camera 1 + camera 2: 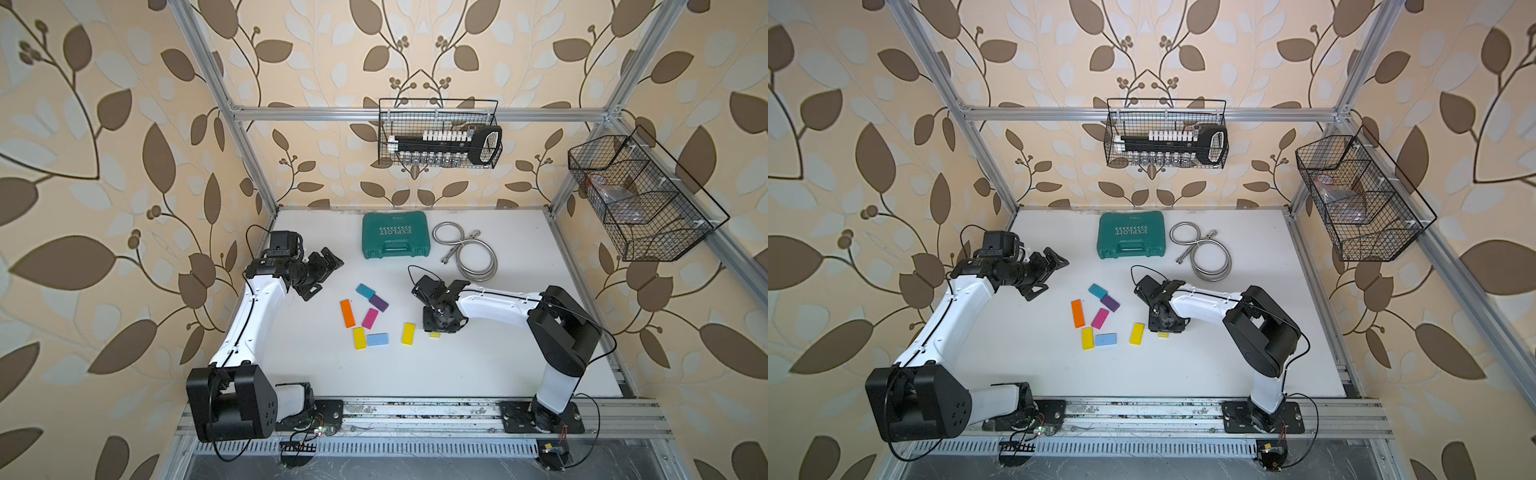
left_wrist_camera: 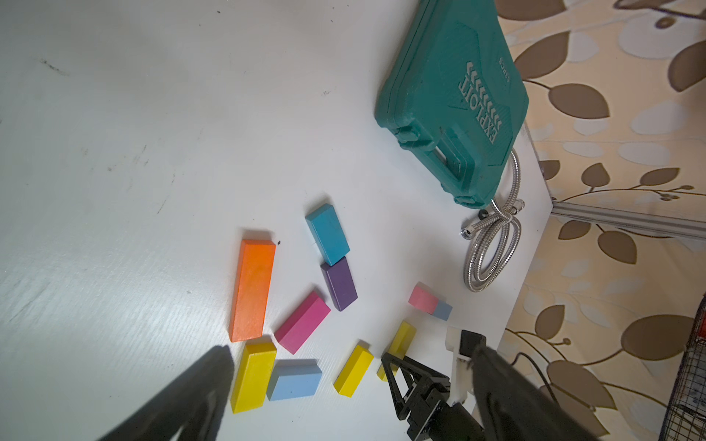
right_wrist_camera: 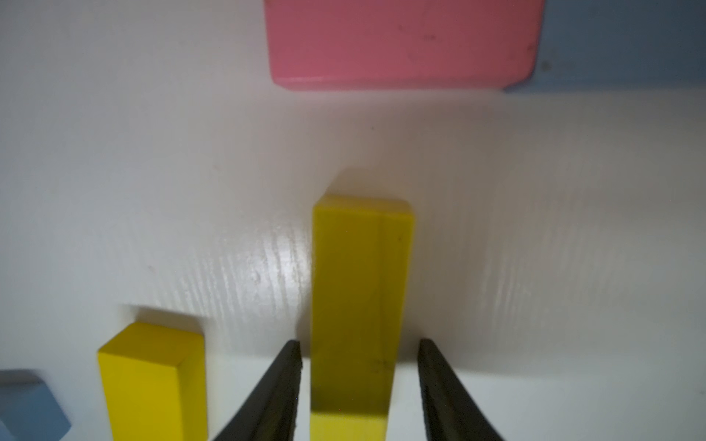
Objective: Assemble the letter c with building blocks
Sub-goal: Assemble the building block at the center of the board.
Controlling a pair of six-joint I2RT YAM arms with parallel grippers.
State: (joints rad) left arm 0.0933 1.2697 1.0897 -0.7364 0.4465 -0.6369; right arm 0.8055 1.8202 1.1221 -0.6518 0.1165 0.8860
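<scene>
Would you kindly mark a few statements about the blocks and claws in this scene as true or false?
1. The right claw straddles a yellow block. True.
2. The orange block lies on the green case. False: it lies on the table, apart from the case.
3. The teal block touches the purple block. True.
4. The left claw holds the magenta block. False: it is open and empty; that block lies on the table.
</scene>
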